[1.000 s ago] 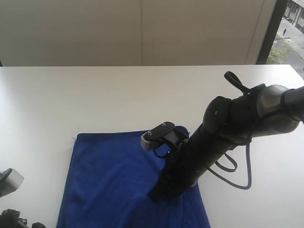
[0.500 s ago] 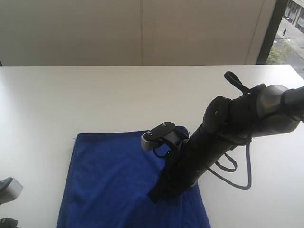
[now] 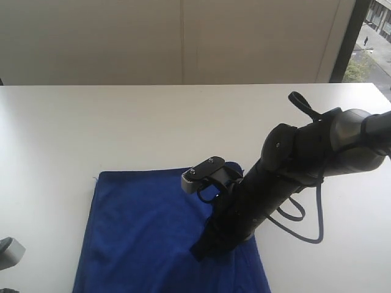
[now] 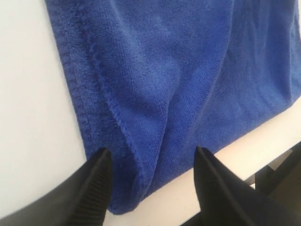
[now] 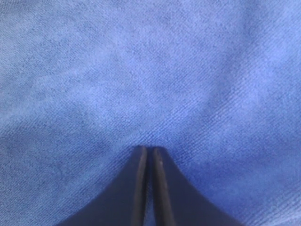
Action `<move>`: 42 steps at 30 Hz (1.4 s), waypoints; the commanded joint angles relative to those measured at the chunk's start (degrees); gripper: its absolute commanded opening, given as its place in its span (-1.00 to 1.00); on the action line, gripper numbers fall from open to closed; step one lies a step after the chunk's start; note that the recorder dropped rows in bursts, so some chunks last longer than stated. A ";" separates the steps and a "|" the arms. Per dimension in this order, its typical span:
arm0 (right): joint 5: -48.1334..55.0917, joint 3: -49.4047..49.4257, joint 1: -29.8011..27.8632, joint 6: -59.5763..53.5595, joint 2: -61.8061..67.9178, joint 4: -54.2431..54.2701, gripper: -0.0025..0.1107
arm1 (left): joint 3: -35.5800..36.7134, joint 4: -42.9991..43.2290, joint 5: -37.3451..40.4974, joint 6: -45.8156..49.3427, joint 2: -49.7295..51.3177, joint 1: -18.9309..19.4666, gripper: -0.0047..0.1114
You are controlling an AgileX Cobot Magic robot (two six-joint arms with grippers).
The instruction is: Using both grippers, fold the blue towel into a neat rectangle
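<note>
Now the left gripper is hanging spread over the blue towel, its doubled corner released, and is sinking out of the exterior view's lower left. The right gripper, pressed together, is resting on the towel's middle on the white table, so this fold seems laid.

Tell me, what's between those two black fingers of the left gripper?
A folded corner of the blue towel lies between the open fingers of the left gripper, with white table on either side. The left wrist view shows it.
</note>
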 commanded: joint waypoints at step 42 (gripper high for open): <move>-0.92 0.96 0.04 -0.92 2.54 -1.37 -0.84 | -1.56 -11.34 0.20 13.47 10.45 0.27 -0.33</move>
